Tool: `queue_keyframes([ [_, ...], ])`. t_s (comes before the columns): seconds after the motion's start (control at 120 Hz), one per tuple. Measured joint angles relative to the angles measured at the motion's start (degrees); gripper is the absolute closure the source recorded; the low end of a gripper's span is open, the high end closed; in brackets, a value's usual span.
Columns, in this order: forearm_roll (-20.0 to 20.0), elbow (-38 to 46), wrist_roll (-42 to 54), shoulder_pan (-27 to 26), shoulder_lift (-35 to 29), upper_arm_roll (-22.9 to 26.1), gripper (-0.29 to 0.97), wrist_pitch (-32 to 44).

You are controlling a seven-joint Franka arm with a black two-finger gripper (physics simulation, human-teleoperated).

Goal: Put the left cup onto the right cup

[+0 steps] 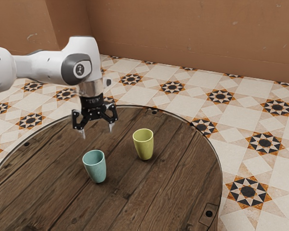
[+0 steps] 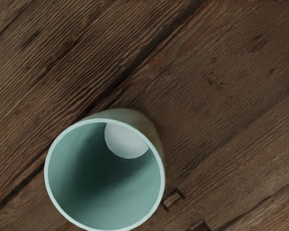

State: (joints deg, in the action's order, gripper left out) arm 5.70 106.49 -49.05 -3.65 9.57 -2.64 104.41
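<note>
A yellow-green ceramic cup (image 1: 143, 144) stands at two o'clock of the teal ceramic cup (image 1: 95, 166) (image 2: 104, 175), which is upright, mouth up. The black tool (image 1: 97, 133) hangs released overhead.

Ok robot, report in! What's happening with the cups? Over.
Pincer open, hovering above teal cup. Teal cup upright, untouched. Yellow-green cup upright, apart; nothing between them.

Pale teal cup (image 1: 95, 166), olive-yellow cup (image 1: 143, 143). Dark brown wood-grain planks across the surface (image 1: 154, 197). Cream floor tiles (image 1: 241, 113) with black-and-orange star motifs. Black pincer (image 1: 97, 133), white arm (image 1: 33, 67) with grey joint. Brown walls (image 1: 192, 29).
</note>
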Motion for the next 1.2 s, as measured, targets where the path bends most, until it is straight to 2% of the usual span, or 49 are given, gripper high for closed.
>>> queue_keyframes([
  [0.392, 0.10, -0.62, -6.97, -1.50, 5.27, -0.09, 0.00, 4.66],
  [0.883, 0.17, 3.81, -10.83, -0.91, 6.48, -0.09, 0.00, 14.30],
  [1.2, -0.19, 4.89, -11.93, -0.23, 5.17, -0.09, 0.00, 16.68],
])
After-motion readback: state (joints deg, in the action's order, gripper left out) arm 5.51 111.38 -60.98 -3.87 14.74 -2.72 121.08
